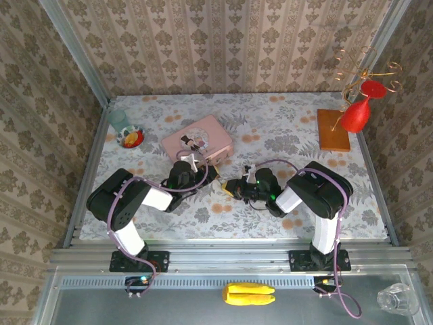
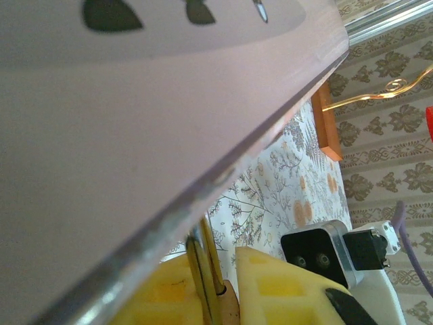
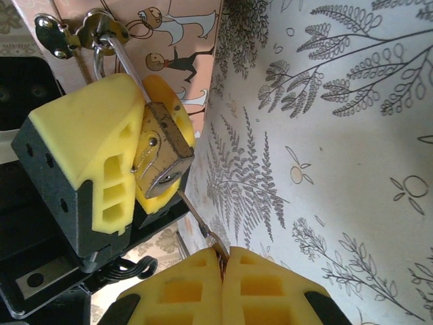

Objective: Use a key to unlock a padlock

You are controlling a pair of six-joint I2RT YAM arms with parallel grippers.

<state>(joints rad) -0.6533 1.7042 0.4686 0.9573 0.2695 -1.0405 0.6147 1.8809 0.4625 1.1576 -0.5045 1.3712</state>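
The floral tabletop (image 1: 291,139) carries the pink tin (image 1: 197,140). At the tin's near corner, the left tool (image 3: 145,95) clamps the padlock (image 3: 162,152), whose shackle hangs through the tin's clasp (image 3: 101,27). The right tool (image 3: 224,261), pinched tight, holds the key (image 3: 201,220), its tip at the padlock's bottom edge.

Overhead plus two close wrist views
Top camera looks down on the whole surface (image 1: 284,139) from behind the arms; wrist cameras face each other, the left one close against the pink tin (image 3: 196,47)
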